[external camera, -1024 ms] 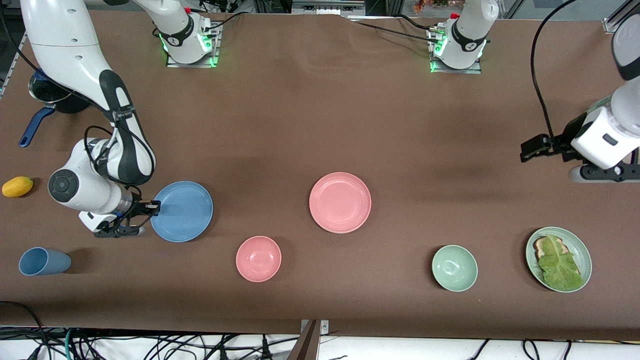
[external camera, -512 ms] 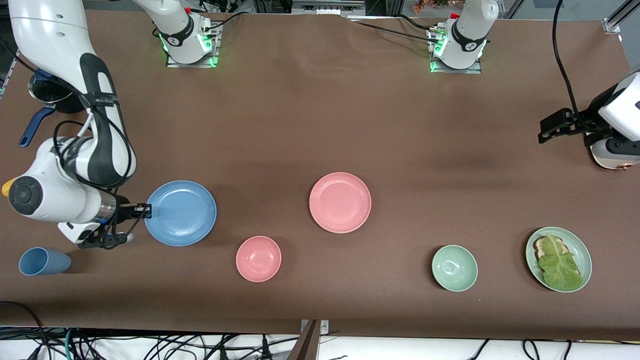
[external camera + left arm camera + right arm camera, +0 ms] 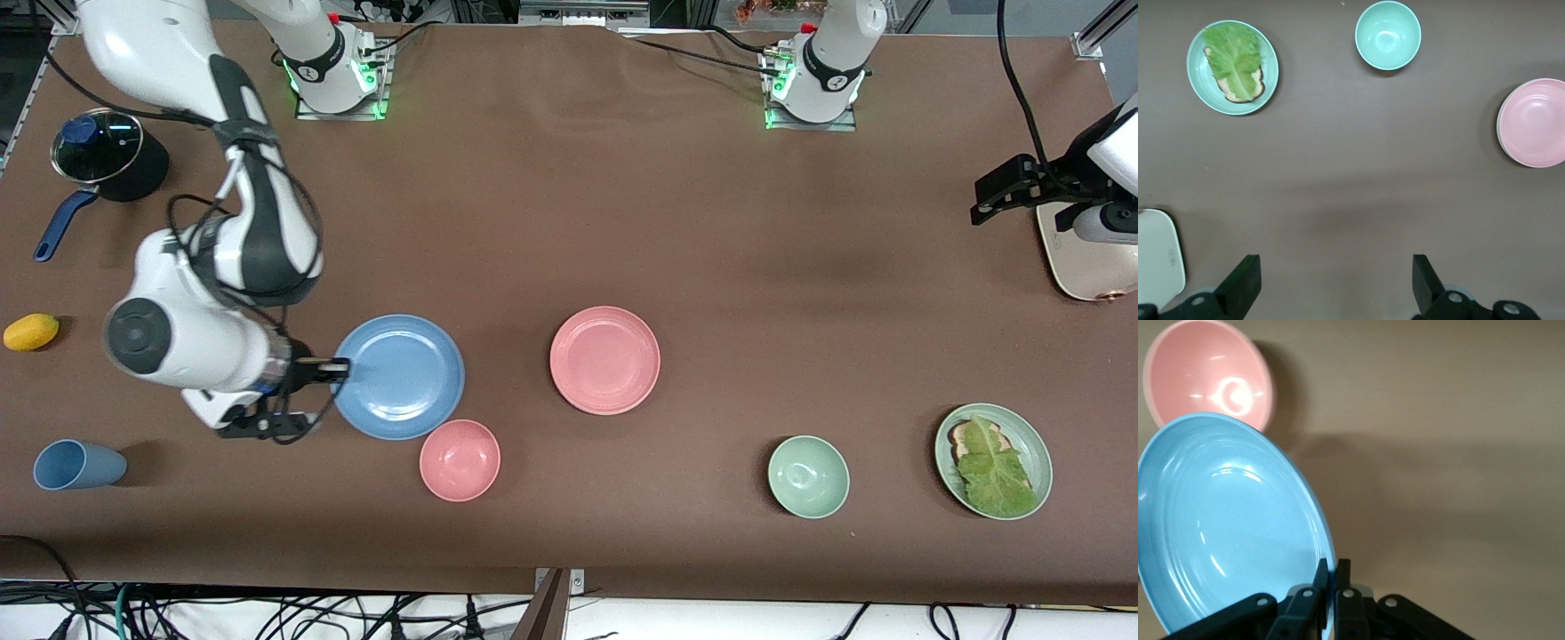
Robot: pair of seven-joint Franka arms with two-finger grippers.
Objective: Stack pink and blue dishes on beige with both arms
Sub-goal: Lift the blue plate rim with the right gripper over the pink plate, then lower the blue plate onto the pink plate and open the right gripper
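right gripper (image 3: 331,364): jaws pinched tight on the rim of the blue plate (image 3: 400,377), which juts from the fingertips toward the left arm's end of the table; plate is off the cloth and tilted, per the right wrist view.
left gripper (image 3: 987,191): fingers fully spread, holding nothing, up in the air near the left arm's end of the table, waiting.
pink plate (image 3: 605,360): flat on top of a pale plate, well out ahead of the right gripper's fingertips, past the carried plate; untouched.
beige plate: looks to be the pale one under the pink plate, only its rim showing. Another pale rounded object (image 3: 1085,258) lies under the left wrist, at the frame edge; can't tell what that is.
pink bowl (image 3: 460,460): just beside the carried plate's rim, on the side nearer the front camera; whether they overlap or touch I can't tell. Not part of the stack.
handling: plates look rigid, light, glossy, maybe somewhat slick. An edge pinch puts all the weight out past the fingertips, so I'd expect droop or pivoting in the jaws.
grip point: raised rim, fingers over and under, as the right gripper has it. Same plan seems right for the pink plate.
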